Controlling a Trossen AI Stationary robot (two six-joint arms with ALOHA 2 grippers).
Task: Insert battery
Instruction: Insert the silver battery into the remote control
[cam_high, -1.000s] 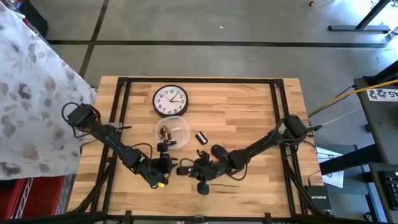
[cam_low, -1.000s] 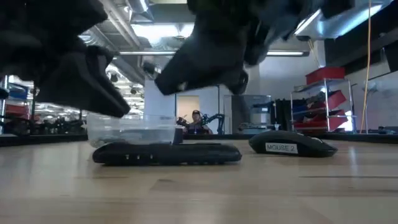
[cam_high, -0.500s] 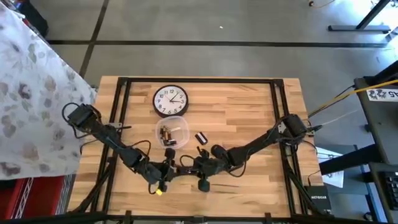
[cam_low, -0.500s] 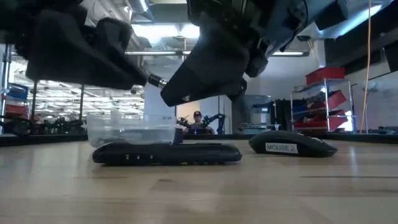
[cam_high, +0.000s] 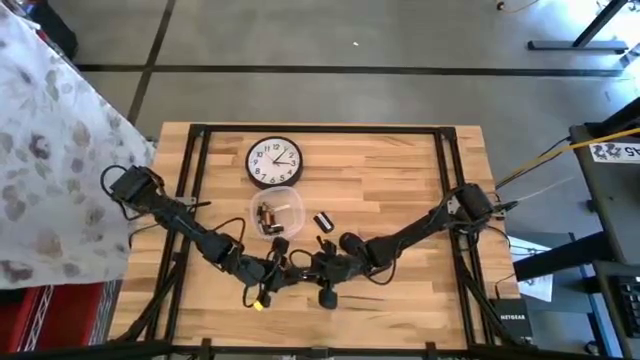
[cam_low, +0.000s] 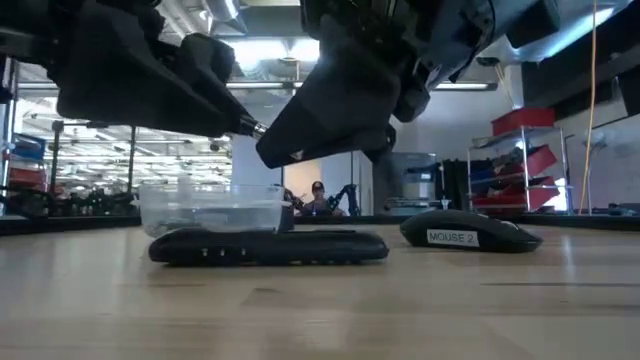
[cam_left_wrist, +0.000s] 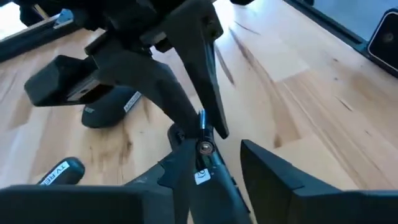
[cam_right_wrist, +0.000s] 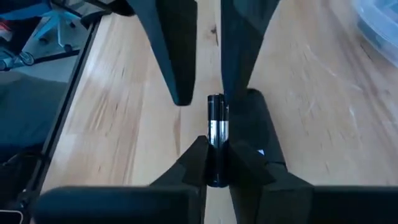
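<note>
My right gripper (cam_high: 303, 268) is shut on a black battery (cam_right_wrist: 215, 127) above the table's near middle. The battery's free end (cam_left_wrist: 203, 147) pokes out past its fingertips toward my left gripper (cam_high: 277, 268). That gripper is open, with a finger on either side of this end. The end lies close beside one left finger (cam_right_wrist: 239, 56); I cannot tell whether they touch. A black remote (cam_low: 268, 246) lies flat on the table below both grippers. My right gripper pinches the battery's body (cam_right_wrist: 216, 163) between its two fingers. The battery lies along the fingers, its far end (cam_right_wrist: 215, 99) reaching out beyond the tips. The fingers come from the table's right, slanting a little downward. The battery is lifted clear of the table.
A clear tub (cam_high: 276, 214) of loose batteries stands just beyond the grippers, with a wall clock (cam_high: 274, 162) lying farther back. A black mouse (cam_low: 470, 236) sits right of the tub. Bare wood stretches along the table's far right.
My left gripper has moved toward the table's right edge and risen a little, closing in on my right gripper until its open fingers stand around the battery's free end. My right gripper has kept about still with the battery.
</note>
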